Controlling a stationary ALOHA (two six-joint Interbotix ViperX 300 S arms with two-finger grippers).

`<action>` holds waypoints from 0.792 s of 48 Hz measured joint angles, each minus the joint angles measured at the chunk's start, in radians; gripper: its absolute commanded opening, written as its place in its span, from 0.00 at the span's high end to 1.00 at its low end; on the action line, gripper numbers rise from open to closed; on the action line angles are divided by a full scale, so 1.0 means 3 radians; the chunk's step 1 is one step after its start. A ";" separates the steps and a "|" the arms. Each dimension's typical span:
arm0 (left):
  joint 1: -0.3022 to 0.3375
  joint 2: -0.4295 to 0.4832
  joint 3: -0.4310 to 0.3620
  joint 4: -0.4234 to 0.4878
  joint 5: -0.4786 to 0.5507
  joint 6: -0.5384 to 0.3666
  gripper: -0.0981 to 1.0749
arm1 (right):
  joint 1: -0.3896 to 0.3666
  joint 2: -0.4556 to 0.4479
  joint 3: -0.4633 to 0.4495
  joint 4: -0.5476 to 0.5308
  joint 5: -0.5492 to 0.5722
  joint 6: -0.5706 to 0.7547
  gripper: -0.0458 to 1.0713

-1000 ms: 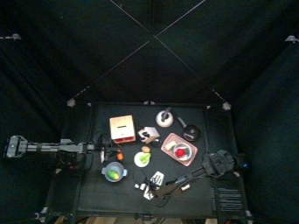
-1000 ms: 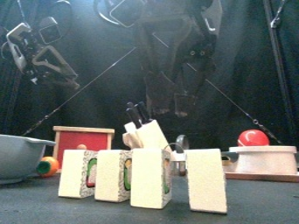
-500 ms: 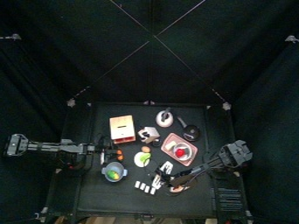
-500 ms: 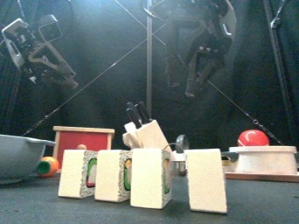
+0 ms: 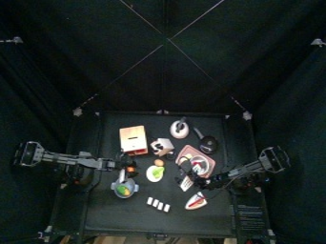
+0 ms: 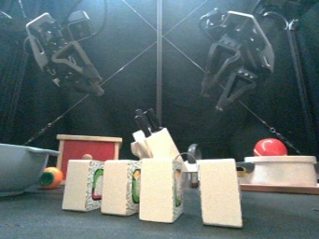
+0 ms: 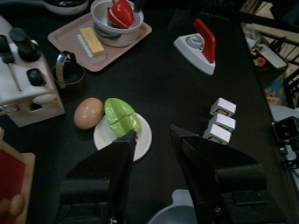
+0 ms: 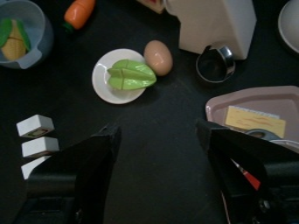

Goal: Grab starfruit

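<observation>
Both jaws spread empty, starfruit (image 8: 132,74) on white plate (image 8: 104,91)

Black curtains (image 5: 76,57) (black table (image 5: 102,143))

The left arm reached in from the table's left edge, its left gripper (image 7: 149,149) held above the table with jaws parted and empty. The right arm hung over the table's right side, right gripper (image 8: 158,144) also spread and empty.

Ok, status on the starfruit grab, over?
Left gripper open, left of the starfruit. Right gripper open, empty. Starfruit lies on a white saucer, brown egg beside it.
</observation>
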 measured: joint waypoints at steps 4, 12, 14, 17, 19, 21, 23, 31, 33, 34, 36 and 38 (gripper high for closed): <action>-0.0036 0.0199 -0.0128 -0.0015 0.0179 -0.0010 0.25 | 0.0005 -0.0210 0.0179 -0.0143 0.0010 0.0123 0.08; -0.0082 0.0547 -0.0414 -0.0153 0.0511 -0.0015 0.25 | -0.0010 -0.0619 0.0506 -0.0235 0.0010 0.0189 0.08; -0.0087 0.0634 -0.0501 -0.0194 0.0578 -0.0015 0.25 | -0.0015 -0.0695 0.0578 -0.0251 0.0005 0.0189 0.08; -0.0087 0.0767 -0.0634 -0.0220 0.0680 -0.0020 0.25 | -0.0020 -0.0762 0.0685 -0.0261 0.0000 0.0189 0.08; -0.0092 0.0859 -0.0716 -0.0225 0.0736 -0.0015 0.25 | -0.0020 -0.0782 0.0736 -0.0261 -0.0005 0.0189 0.08; -0.0087 0.0951 -0.0793 -0.0230 0.0808 -0.0015 0.25 | -0.0020 -0.0787 0.0772 -0.0266 -0.0015 0.0184 0.08; -0.0087 0.1038 -0.0864 -0.0230 0.0874 -0.0020 0.25 | -0.0020 -0.0787 0.0798 -0.0261 -0.0020 0.0179 0.08; -0.0066 0.1411 -0.1156 -0.0235 0.1181 -0.0061 0.25 | -0.0010 -0.0813 0.0823 -0.0220 -0.0031 0.0169 0.08; -0.0056 0.1498 -0.1222 -0.0235 0.1227 -0.0082 0.25 | 0.0000 -0.0813 0.0828 -0.0215 -0.0031 0.0164 0.08; -0.0056 0.1529 -0.1248 -0.0235 0.1248 -0.0092 0.25 | 0.0005 -0.0813 0.0828 -0.0210 -0.0031 0.0164 0.08; -0.0051 0.1590 -0.1294 -0.0230 0.1283 -0.0112 0.25 | 0.0036 -0.0818 0.0839 -0.0210 -0.0031 0.0164 0.08; -0.0051 0.1626 -0.1340 -0.0220 0.1304 -0.0143 0.25 | 0.0072 -0.0818 0.0844 -0.0205 -0.0026 0.0164 0.08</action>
